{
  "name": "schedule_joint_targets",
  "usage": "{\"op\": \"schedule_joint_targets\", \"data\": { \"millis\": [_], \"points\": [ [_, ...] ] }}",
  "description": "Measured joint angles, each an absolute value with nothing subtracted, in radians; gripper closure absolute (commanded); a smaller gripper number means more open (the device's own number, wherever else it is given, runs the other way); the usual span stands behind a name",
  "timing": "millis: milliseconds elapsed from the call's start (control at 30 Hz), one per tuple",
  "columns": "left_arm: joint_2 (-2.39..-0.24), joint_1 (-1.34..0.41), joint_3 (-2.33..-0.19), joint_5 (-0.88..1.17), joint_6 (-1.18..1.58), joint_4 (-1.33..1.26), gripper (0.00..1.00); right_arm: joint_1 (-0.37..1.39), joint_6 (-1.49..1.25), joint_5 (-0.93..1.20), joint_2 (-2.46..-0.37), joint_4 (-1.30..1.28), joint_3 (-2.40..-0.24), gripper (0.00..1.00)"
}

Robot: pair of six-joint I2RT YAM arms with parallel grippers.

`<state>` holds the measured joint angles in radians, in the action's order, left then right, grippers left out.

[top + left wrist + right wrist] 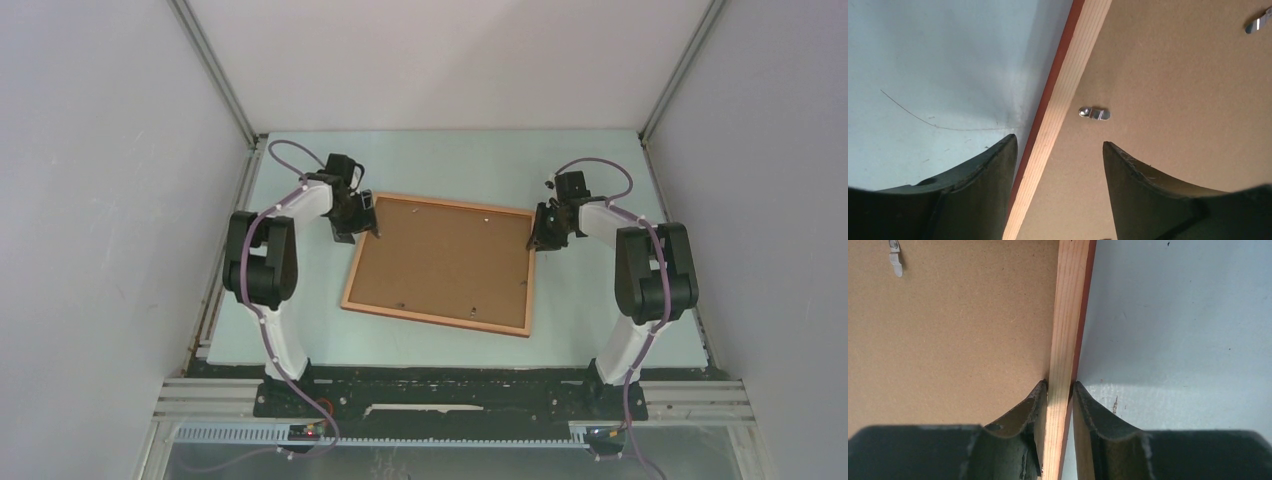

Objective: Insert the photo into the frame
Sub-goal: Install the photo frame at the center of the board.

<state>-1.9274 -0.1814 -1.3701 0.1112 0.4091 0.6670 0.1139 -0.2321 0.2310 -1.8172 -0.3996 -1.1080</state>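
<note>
Wooden rim of the frame clenched between right jaws; left jaws stand open, straddling the opposite rim.

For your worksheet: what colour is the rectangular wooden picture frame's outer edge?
Reddish-orange frame edge; best in right wrist view.

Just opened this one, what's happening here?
Both arms are working on the frame, which lies face down on the table with its brown backing board in place. The right gripper pinches the frame's right rim. The left gripper straddles the left rim with jaws open, not touching it. No photo is in view.
</note>
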Motion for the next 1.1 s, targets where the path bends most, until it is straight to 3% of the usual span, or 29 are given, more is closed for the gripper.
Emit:
{"op": "schedule_joint_targets", "data": {
  "millis": [233,333,767,967,1100],
  "points": [
    [-1.939,-0.193,-1.390,0.043,0.410,0.670,0.34,0.113,-0.232,0.240,-1.818,-0.398,-1.108,0.69],
    [-1.939,-0.198,-1.390,0.029,0.410,0.669,0.29,0.113,-0.231,0.242,-1.818,-0.398,-1.108,0.69],
    [-2.003,-0.223,-1.445,-0.012,0.411,0.696,0.34,0.113,-0.229,0.247,-1.820,-0.398,-1.108,0.71],
    [-2.041,-0.223,-1.505,-0.020,0.419,0.739,0.37,0.113,-0.229,0.249,-1.820,-0.398,-1.108,0.76],
    [-2.061,-0.223,-1.538,-0.021,0.439,0.755,0.48,0.113,-0.229,0.250,-1.820,-0.398,-1.108,0.78]
  ]
}}
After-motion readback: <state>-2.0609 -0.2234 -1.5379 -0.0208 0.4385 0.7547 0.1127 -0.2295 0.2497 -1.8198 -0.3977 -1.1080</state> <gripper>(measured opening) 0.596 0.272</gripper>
